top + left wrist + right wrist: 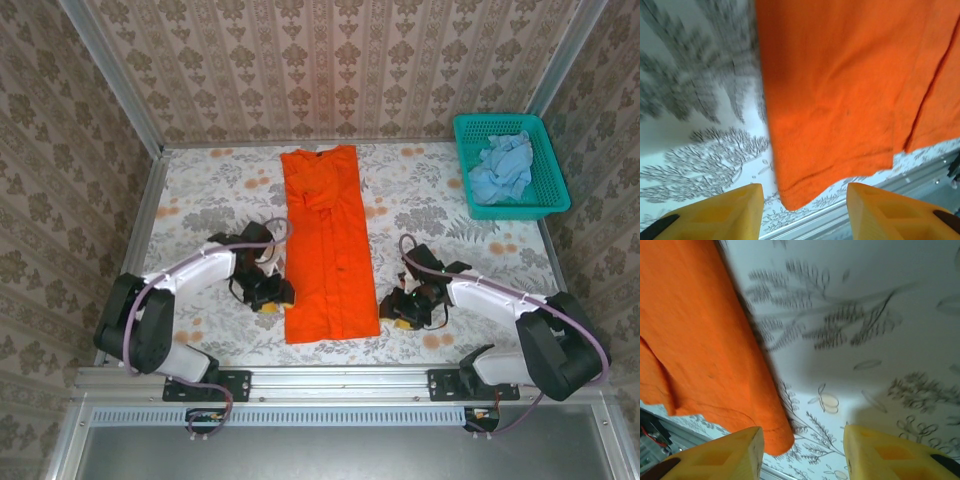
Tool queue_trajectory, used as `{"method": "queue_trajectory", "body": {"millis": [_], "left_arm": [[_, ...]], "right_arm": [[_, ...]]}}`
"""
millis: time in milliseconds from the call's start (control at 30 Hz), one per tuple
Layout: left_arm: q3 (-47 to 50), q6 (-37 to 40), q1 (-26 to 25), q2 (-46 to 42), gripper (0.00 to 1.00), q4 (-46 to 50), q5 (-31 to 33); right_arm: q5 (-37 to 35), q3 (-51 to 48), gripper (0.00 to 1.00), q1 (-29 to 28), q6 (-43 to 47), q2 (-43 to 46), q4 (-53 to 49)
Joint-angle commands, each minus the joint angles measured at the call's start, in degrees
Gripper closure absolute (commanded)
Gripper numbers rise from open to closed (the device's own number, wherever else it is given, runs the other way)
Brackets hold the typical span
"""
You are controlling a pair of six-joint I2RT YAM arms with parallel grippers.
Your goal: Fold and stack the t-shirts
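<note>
**A:** Where is the bright orange cloth t-shirt?

**B:** Flat in the middle of the floral-printed table. It is folded into a long narrow strip running from the far side toward the arms, with the dark neck label at the far end and the hem at the near end.

**A:** And the other one?

**B:** The pale blue cloth t-shirt lies crumpled inside the teal plastic mesh basket at the far right corner, well apart from the orange one.

**A:** The left gripper?

**B:** Low over the table, just beside the strip's left edge near the hem. Its yellow fingers stand apart, and the shirt's near corner lies in the gap between them. It has hold of nothing.

**A:** The right gripper?

**B:** Just beside the strip's right edge near the hem, with its jaws parted too. The orange corner lies close by one finger, though I cannot tell whether it touches. Between the two fingers there is that corner and bare table, and nothing is gripped.

**A:** Round about?

**B:** A metal rail runs along the near edge, and patterned wallpaper walls stand behind.
</note>
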State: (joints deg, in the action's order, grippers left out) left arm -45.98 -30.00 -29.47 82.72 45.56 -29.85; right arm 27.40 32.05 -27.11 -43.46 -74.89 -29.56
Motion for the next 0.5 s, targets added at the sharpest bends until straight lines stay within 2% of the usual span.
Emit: {"method": "queue_trajectory", "body": {"millis": [0,233,333,467], "left_arm": [[5.2,-1.7,-1.4,-2.8,0.52,-2.7,-4.5],[9.1,-4.2,-5.9,-3.6,0.53,-6.8,-4.7],[10.2,-5.4,-6.9,-2.8,0.6,-9.2,-5.4],[9.6,-4.6,-7.6,-2.1,0.61,-7.5,-3.6]], "right_arm": [[1.5,-0.5,0.52,-2.1,-4.1,0.5,3.1],[0.5,0.7,0.54,-5.5,-3.6,-0.7,3.0],[-0.2,0.9,0.55,-6.6,-3.5,-1.3,3.0],[-0.5,1.3,0.55,-8.1,-4.2,-0.7,3.7]]}}
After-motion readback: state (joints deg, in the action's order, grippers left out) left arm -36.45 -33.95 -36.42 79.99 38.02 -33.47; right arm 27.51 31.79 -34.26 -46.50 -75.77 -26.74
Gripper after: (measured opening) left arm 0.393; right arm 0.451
